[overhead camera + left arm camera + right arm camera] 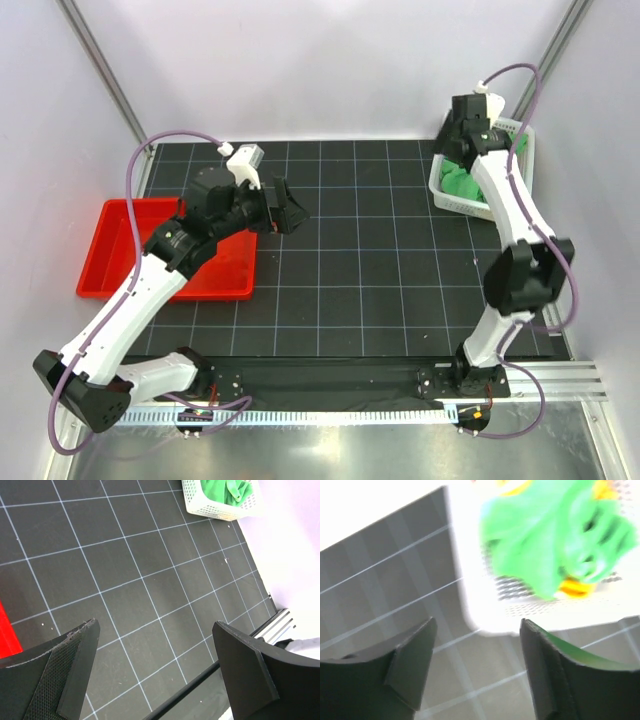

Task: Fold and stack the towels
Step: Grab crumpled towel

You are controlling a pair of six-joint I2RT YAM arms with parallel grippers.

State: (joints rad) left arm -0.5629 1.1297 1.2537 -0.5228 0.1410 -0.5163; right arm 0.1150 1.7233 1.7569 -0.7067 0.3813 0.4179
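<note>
Green towel (462, 185) sits bunched in the white basket (527, 150) at the far right corner of the black grid mat (380, 270). Right gripper (458, 148) hangs over the basket's left end, mostly hidden under its own wrist. Left gripper (286, 207) is above the mat just right of the red tray (110, 260), jaws spread wide, nothing in them.

Left wrist view: left gripper (160, 675) is wide apart with only bare mat (140, 580) between the fingers. The basket (220, 509) with the green towel (227, 490) is at the top edge, well apart. A sliver of the tray (7, 630) shows at left.

Right wrist view, blurred: right gripper (477, 670) has its jaws apart and holds nothing. The basket (485, 610) corner is just past the fingertips, with the green towel (545, 545) heaped inside. A yellow-orange bit (575, 587) pokes out under it, too blurred to tell what.
</note>
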